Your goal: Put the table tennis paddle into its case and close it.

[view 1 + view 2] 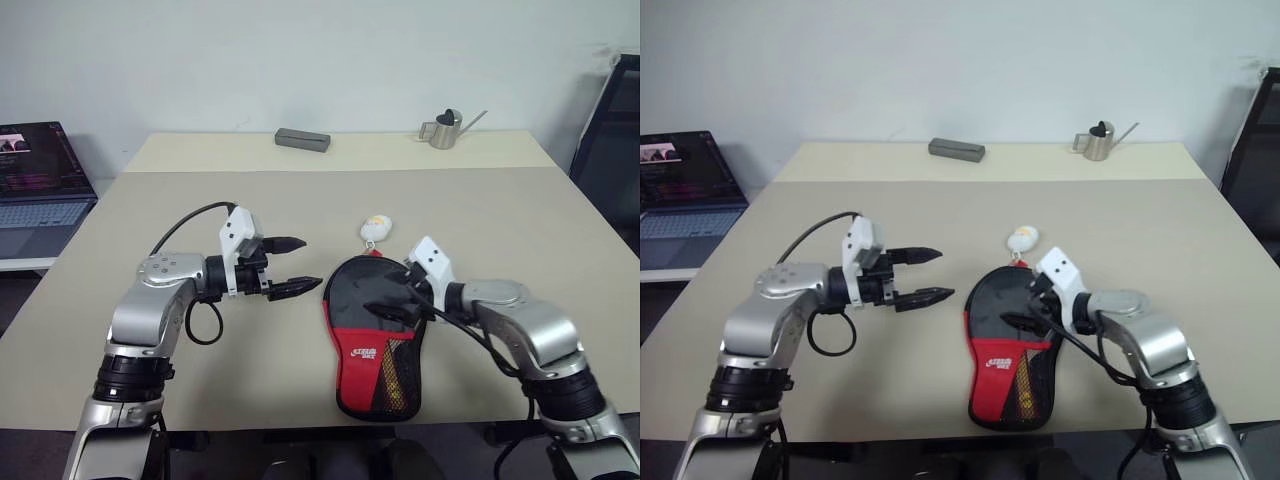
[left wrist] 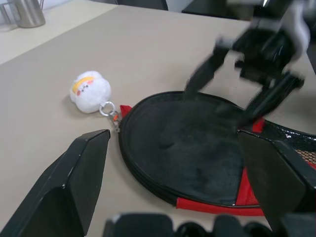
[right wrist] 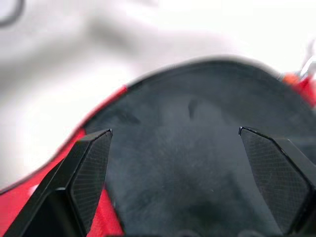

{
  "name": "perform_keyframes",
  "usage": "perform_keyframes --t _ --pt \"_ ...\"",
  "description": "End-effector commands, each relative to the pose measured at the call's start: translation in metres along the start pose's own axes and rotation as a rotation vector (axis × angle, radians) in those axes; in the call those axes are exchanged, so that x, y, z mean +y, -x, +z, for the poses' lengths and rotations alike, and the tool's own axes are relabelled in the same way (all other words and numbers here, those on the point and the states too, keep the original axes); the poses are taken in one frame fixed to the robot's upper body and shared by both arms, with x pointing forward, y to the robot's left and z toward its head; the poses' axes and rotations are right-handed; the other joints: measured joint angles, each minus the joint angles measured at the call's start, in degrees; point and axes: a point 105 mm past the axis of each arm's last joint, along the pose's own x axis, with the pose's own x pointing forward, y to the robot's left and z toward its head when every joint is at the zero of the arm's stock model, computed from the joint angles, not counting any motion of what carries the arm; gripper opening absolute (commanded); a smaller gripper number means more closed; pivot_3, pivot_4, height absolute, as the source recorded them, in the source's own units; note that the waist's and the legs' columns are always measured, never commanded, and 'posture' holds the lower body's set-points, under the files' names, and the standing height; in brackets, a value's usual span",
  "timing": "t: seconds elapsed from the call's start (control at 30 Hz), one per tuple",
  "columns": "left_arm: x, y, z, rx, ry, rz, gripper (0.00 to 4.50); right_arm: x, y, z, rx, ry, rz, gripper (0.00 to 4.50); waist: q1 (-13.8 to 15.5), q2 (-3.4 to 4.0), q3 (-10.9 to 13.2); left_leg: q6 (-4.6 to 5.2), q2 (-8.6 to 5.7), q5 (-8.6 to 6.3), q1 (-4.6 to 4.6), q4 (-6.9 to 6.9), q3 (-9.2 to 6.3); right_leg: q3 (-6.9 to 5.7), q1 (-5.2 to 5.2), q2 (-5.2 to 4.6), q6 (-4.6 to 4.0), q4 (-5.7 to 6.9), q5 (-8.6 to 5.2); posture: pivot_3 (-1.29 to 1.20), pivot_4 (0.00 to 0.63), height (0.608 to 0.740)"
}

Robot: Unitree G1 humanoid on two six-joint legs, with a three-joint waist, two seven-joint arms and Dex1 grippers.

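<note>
Two claws hang over the table [image 1: 300,200], both w/ fingers spread wide & holding nothing. Left claw [image 1: 289,266] is just left of the case [image 1: 372,340], not touching it, pointing across at it. Right claw [image 1: 388,296] is above the round black top part of the case, fingers [image 3: 89,173] wide on each side; can't tell if it touches. Case lies flat near the front edge of the table, round end away from the robot, red & mesh end [image 1: 385,375] close to it. It looks zipped up. Little white-yellow duck charm [image 1: 376,229] sits on the table just past the round end, hooked to the zipper. Paddle can't be seen. Far back on the table: a grey box [image 1: 302,140] & a small metal watering can [image 1: 445,130]. A laptop [image 1: 40,185] sits off to the left
</note>
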Motion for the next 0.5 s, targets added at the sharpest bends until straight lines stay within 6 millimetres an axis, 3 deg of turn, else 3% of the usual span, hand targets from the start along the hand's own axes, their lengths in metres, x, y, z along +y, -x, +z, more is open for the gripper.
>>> perform_keyframes --t 0.03,0.23,0.5 --pt "-0.007 -0.005 0.008 -0.008 -0.038 0.008 4.46 -0.001 0.024 0.029 -0.061 0.070 0.014 4.50 0.1 -0.04 0.0 0.00 0.00 0.00 -0.01 0.00 0.00 -0.01 0.01 -0.01 0.00 -0.03 0.00 0.00 0.150 0.740" --pt "-0.020 -0.024 -0.008 0.017 -0.011 -0.001 4.46 -0.015 0.059 0.044 -0.051 0.117 -0.006 4.50 0.3 -0.12 0.2 0.02 -0.05 -0.01 -0.10 -0.01 0.00 -0.04 0.03 -0.07 0.01 -0.19 0.00 0.00 0.150 0.740" --pt "-0.024 -0.060 -0.019 0.029 0.012 -0.008 4.46 -0.024 0.076 0.047 -0.041 0.119 -0.045 4.50 0.3 -0.20 0.2 0.03 -0.06 -0.02 -0.15 -0.02 0.02 -0.06 0.03 -0.06 0.00 -0.25 0.00 0.00 0.150 0.740"
